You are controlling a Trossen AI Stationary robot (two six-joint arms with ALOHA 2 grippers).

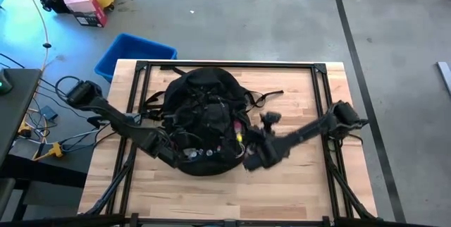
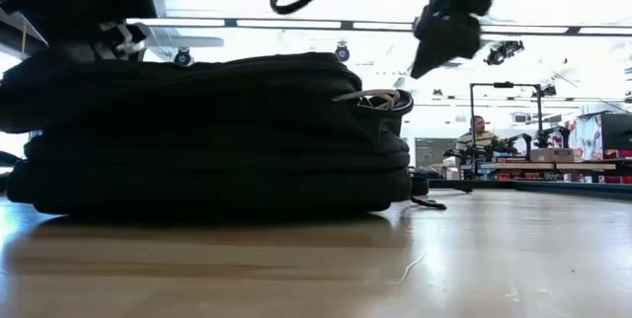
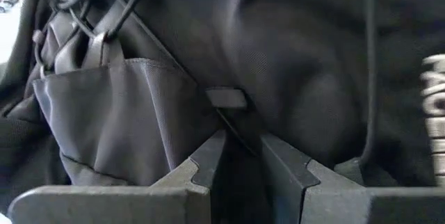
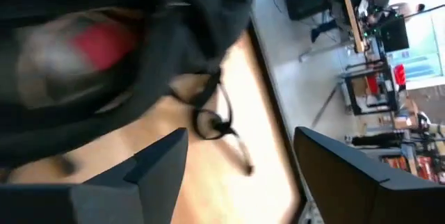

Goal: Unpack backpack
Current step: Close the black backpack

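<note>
Backpack (image 1: 204,125), large, black and fabric, lies flat mid-desk (image 1: 282,192). Left end effector (image 3: 242,165) is at its near-left edge, possibly anchoring it. Right end effector (image 4: 240,175), near-right, hovers open and empty, probably ready to reach inside.

The left wrist view shows the left gripper's fingertips (image 3: 240,165) at the backpack's dark fabric, but whether they pinch cloth cannot be told. In the low view both arms are cut off by the upper edge. The right wrist view is smeared: a red and white shape (image 4: 90,50) inside the bag stays unidentifiable. The far-off seated person (image 2: 478,135) is too small to make out.
</note>
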